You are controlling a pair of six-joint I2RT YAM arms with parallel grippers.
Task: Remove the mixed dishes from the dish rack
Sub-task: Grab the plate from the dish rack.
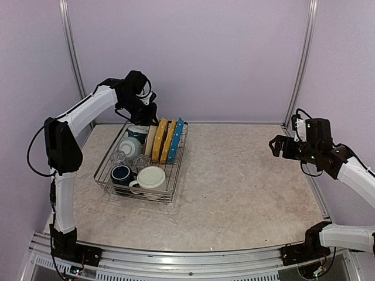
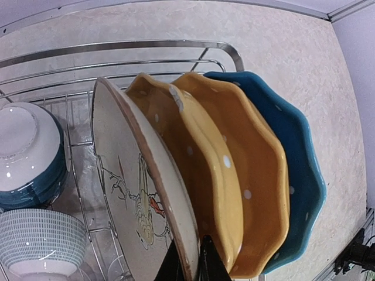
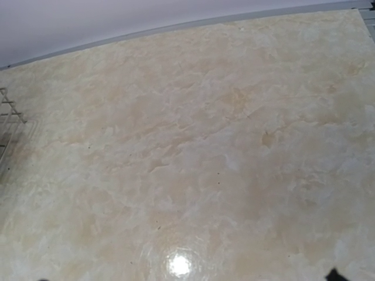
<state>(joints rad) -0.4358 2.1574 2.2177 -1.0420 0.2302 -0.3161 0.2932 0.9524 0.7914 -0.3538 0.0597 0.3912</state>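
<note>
Only left wrist shows drawing on cream plate (image 2: 126,193).

The dish rack (image 2: 146,44) is shiny metal wire. The yellow plates (image 2: 252,170) and blue plate (image 2: 302,175) are glossy — smooth like glass. The table (image 3: 205,146) looks like shiny stone.

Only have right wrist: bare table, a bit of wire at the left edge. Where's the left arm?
Observer: The left gripper is at the rack's far end, straddling the rim of a cream plate.
Operator: Clamped?
Observer: Yes, closed on the rim.
Operator: What's beside that plate?
Observer: Two yellow plates, then a blue plate, all standing on edge.
Operator: Near end of the rack?
Observer: A navy mug and a cream mug sit there.
</note>
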